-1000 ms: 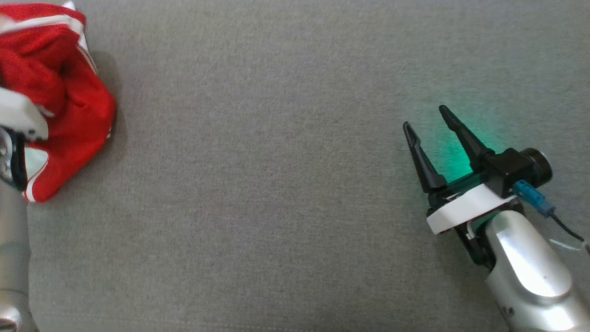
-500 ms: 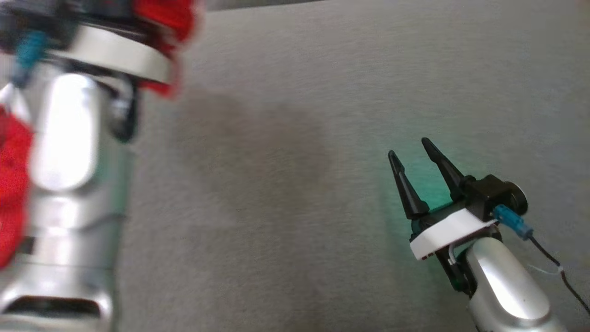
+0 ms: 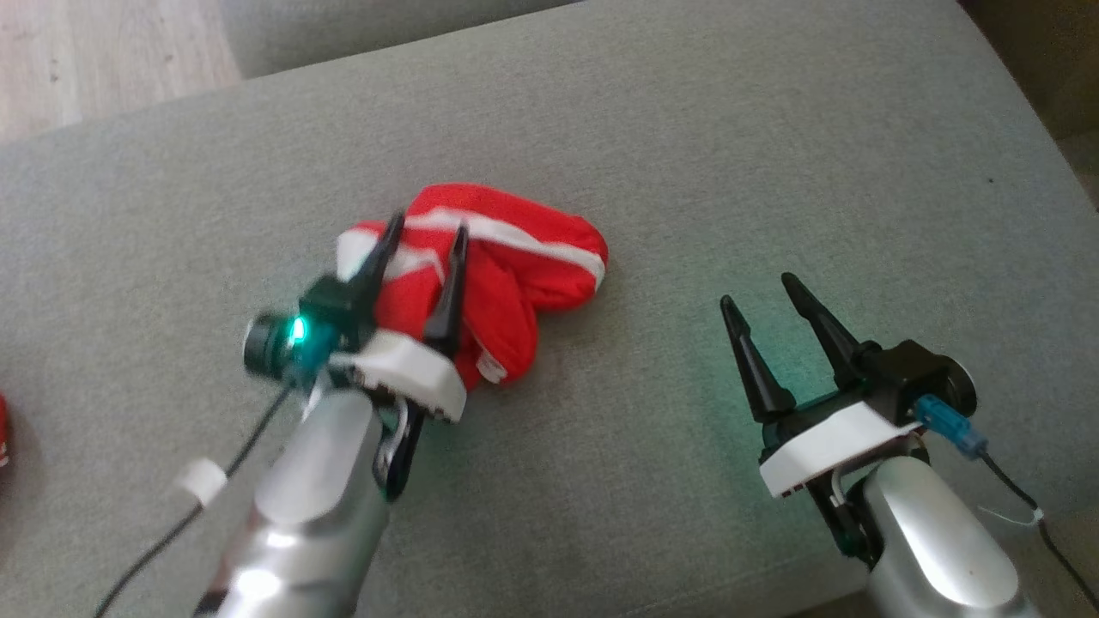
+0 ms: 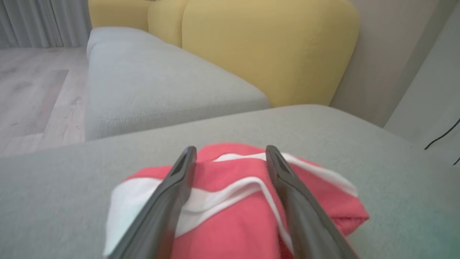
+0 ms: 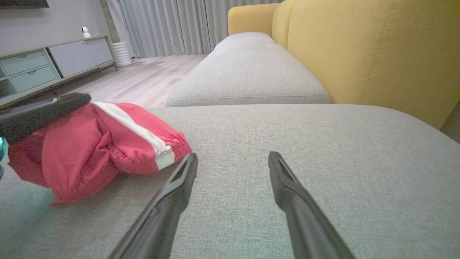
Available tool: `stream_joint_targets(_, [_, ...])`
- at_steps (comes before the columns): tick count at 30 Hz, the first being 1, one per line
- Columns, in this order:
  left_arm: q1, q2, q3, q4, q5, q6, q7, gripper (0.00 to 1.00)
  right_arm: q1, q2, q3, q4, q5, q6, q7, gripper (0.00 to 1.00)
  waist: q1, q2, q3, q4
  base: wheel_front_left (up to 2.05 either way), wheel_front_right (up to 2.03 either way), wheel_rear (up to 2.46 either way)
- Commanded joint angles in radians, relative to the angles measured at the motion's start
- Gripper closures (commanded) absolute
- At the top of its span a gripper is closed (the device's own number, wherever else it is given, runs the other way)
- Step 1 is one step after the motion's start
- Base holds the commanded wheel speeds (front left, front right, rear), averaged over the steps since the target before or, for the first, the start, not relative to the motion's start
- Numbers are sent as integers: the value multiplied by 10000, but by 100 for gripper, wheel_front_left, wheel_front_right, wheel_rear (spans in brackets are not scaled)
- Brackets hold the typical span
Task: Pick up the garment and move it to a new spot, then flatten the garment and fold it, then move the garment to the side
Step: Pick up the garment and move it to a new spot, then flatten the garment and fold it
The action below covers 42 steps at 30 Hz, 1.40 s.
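The left gripper (image 3: pixel 429 226) is set with its fingers spread wide, and no cloth is clamped between them. The garment (image 3: pixel 524 257), red with white stripes, is found crumpled on the grey sofa cushion (image 3: pixel 730 146), directly beneath and ahead of these fingers. Contact between the fingertips and the cloth cannot be determined. The right gripper (image 3: pixel 758 290) is likewise spread and empty above bare cushion. From this gripper, the garment is located to the left, apart from its fingers.
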Motion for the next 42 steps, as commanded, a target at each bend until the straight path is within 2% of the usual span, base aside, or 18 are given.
stream_joint_targets(1, [-261, 198, 268, -268, -33, 103, -111, 0, -166, 72, 124, -275, 89, -7, -93, 0, 0, 0, 33, 47, 0, 0, 0])
stream_joint_targets(5, [507, 248, 899, -1079, 183, 668, -128, 0, -160, 69, -122, -296, 108, -7, -93, 0, 0, 0, 10, 344, 0, 0, 0])
stream_joint_targets(11, [2318, 706, 2464, -2993, 800, 1061, -131, 0, -101, 108, -558, -443, 109, -7, -93, 0, 0, 0, -325, 849, 0, 0, 0])
stream_joint_targets(16, [3947, 688, 3505, -4135, 1231, 992, -132, 0, 91, 229, -919, -480, 38, -7, -93, 0, 0, 0, -735, 1167, 0, 0, 0])
stream_joint_targets(20, [5297, 400, 4128, -4844, 1495, 875, -132, 0, 448, 292, -929, -309, 13, -7, -93, 0, 0, 0, -1096, 1313, 0, 0, 0])
stream_joint_targets(26, [6211, 216, 4122, -4991, 1578, 656, -133, 0, 799, 302, -788, 33, 21, -7, -93, 0, 0, 0, -1224, 1434, 0, 0, 0])
stream_joint_targets(33, [6124, 197, 3751, -5027, 1360, 670, -133, 0, 463, 184, -493, 326, -5, -7, -93, 0, 0, 0, -938, 1718, 0, 0, 0])
stream_joint_targets(42, [5825, 194, 2983, -4979, 1061, 829, -133, 0, -574, -13, -287, 1560, -303, -7, -93, 0, 0, 0, -240, 2914, 0, 0, 0])
